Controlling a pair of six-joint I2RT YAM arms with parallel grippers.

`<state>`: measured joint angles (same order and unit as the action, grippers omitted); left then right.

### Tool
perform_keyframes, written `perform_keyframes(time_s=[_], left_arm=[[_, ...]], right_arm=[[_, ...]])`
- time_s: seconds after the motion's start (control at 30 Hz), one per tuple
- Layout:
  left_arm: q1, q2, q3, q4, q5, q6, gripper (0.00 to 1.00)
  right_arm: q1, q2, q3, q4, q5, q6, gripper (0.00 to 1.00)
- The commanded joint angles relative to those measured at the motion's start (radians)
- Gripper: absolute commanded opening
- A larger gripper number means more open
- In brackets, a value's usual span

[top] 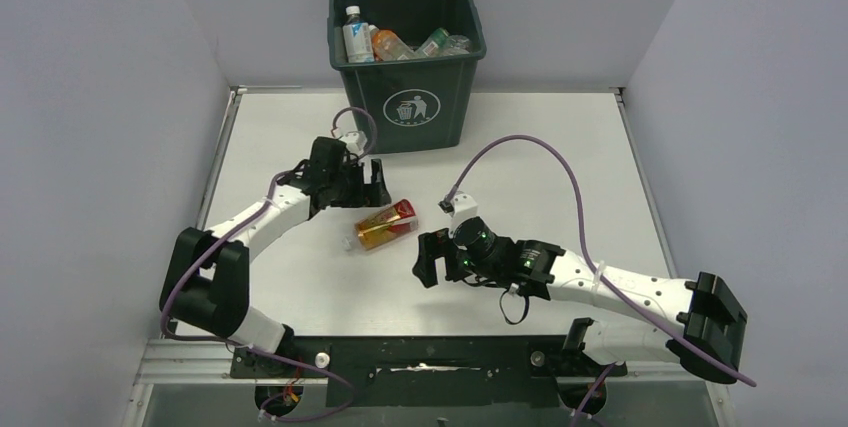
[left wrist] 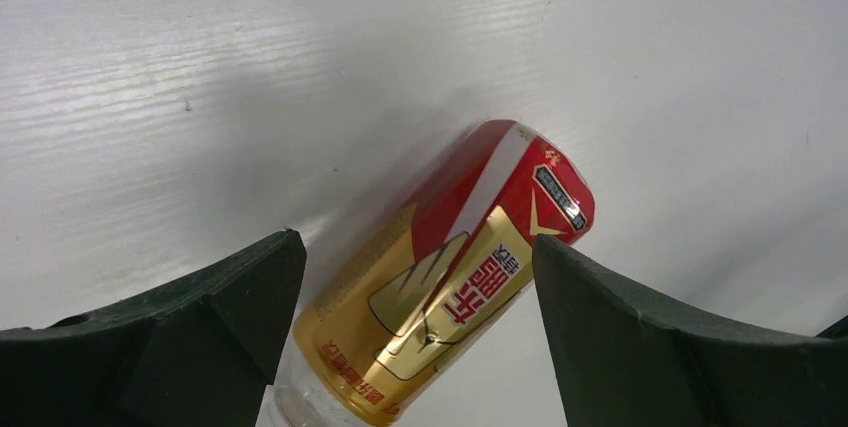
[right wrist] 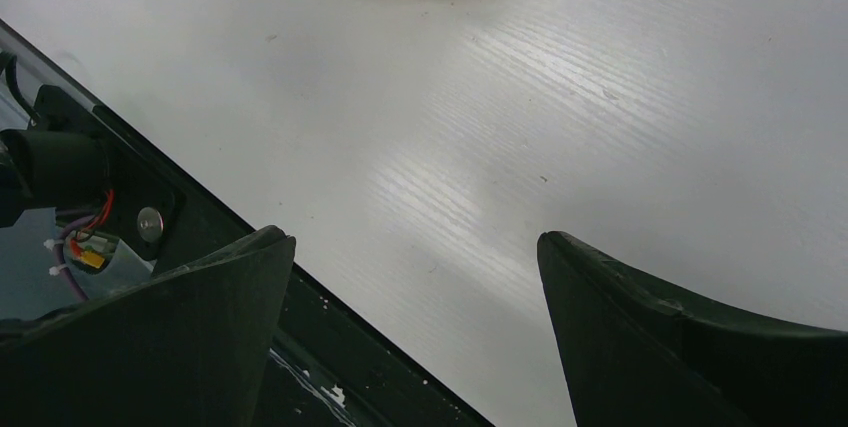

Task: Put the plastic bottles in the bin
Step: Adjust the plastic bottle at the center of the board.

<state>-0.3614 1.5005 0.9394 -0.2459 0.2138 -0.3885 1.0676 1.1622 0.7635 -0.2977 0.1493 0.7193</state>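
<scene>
bottle [left wrist: 450, 267] with a red-and-gold label lay on its side on the white tabletop [top: 620, 147], and in the left wrist view it showed in the gap between the left fingers [top: 376, 183]. those fingers stood wide apart and held nothing. whether the one beside its lower end touched the bottle could not be told. from above, the bottle lay slantwise just nearer than the left fingers, its clear neck end pointing toward the near left.

right fingers [top: 426, 259] were also spread wide, empty, over bare tabletop just right of the bottle and apart from it. in the right wrist view only a strip of its label showed at the top edge, and the dark near rail of the tabletop ran under the left-hand finger.

farther out, the dark green bin [top: 440, 87] stood at the far edge of the tabletop, its white symbol facing the arms. several other bottles [top: 400, 43] lay jumbled inside it, one with a white cap standing upright at the left.
</scene>
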Motion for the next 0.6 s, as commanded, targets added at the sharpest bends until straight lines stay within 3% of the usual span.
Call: perform_keyframes(time_s=[0.0, 0.57], left_arm=[[-0.038, 0.008, 0.067, -0.012, 0.026, 0.081, 0.85], [-0.103, 0.044, 0.054, -0.045, 0.078, 0.157, 0.86]], right_arm=[[0.001, -0.038, -0.013, 0.038, 0.018, 0.014, 0.98], [0.000, -0.045, -0.025, 0.046, 0.018, 0.015, 0.98]])
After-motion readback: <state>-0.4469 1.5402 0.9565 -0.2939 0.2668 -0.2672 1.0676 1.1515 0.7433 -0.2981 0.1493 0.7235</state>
